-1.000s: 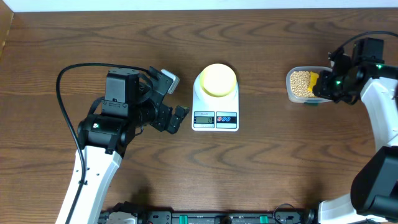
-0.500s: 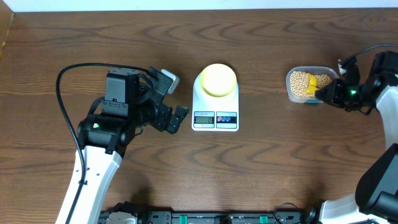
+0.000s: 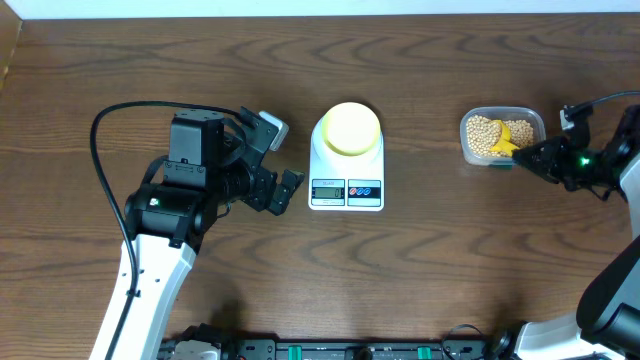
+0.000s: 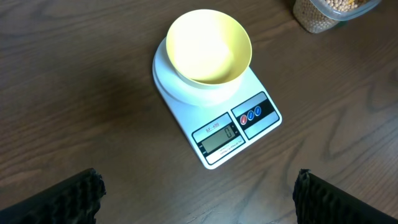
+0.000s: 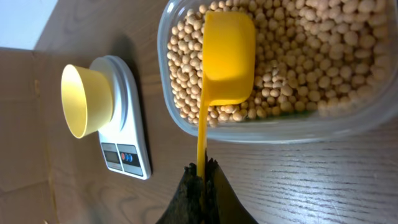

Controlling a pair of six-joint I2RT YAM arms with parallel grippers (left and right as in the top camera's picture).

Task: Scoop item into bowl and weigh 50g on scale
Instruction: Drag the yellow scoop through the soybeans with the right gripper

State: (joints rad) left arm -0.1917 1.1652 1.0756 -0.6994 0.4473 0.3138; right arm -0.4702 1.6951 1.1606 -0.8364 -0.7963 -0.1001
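Overhead, left arm: The left gripper (image 3: 283, 157) sat just left of the white flat plastic kitchen scale (image 3: 346, 192), jaws spread wide and gripping nothing.
Overhead, centre: The small round pale yellow bowl (image 3: 351, 128) stood on the scale's rounded top end, on the dark wooden table (image 3: 420, 280).
Overhead, right arm: The clear rounded-rectangular plastic tub (image 3: 468, 150) of small round beige-yellow beans (image 3: 483, 132) lay well right of the scale. The right gripper (image 3: 532, 152) was at the tub's near-right corner, holding the bright yellow long-handled scoop (image 3: 517, 133).
Left wrist: The bowl was seen from above, its inside plain yellow, and the scale's display faced the camera. Both black fingertips (image 4: 56, 199) showed at the bottom corners, far apart. A corner of the tub showed at top right.
Right wrist: The jaws were pinched tight on the end of the scoop's thin handle. The handle crossed the tub's rim and the scoop's cup lay on top of the beans. All the beans in view were in the tub. The bowl and scale stood apart, off to the left.
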